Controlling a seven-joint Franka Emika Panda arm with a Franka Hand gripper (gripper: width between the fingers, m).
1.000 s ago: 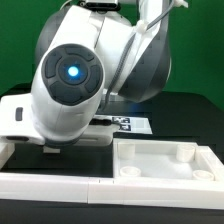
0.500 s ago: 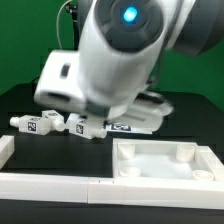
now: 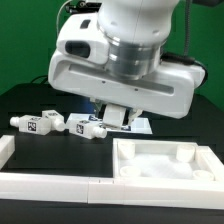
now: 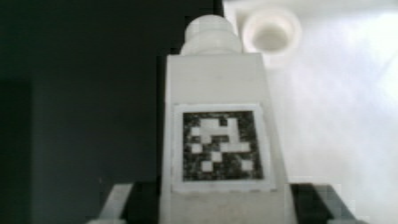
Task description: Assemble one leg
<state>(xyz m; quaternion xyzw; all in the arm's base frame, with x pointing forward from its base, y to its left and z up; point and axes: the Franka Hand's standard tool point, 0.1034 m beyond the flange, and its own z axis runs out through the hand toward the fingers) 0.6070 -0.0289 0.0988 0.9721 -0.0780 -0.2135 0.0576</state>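
Note:
My gripper [image 3: 113,116] is shut on a leg [image 4: 217,110], a stubby white peg with a black-and-white tag on its side. In the wrist view the leg fills the middle between the two dark fingers [image 4: 317,200], and its narrow tip lies close beside a round corner socket [image 4: 270,30] of the white tabletop [image 4: 347,120]. In the exterior view the held leg [image 3: 119,117] hangs just behind the tabletop's [image 3: 150,172] far corner on the exterior view's left. Three more legs [image 3: 38,122] [image 3: 88,127] lie on the black table at the exterior view's left.
A white rail [image 3: 50,186] runs along the front of the table, with a short white piece [image 3: 5,148] at the exterior view's left. The marker board [image 3: 143,126] shows partly behind the gripper. The arm's body hides much of the back of the scene.
The arm has swung from the exterior view's left toward the middle and right. The gripper with the leg now hangs by the tabletop's far corner. The three loose legs have come into view.

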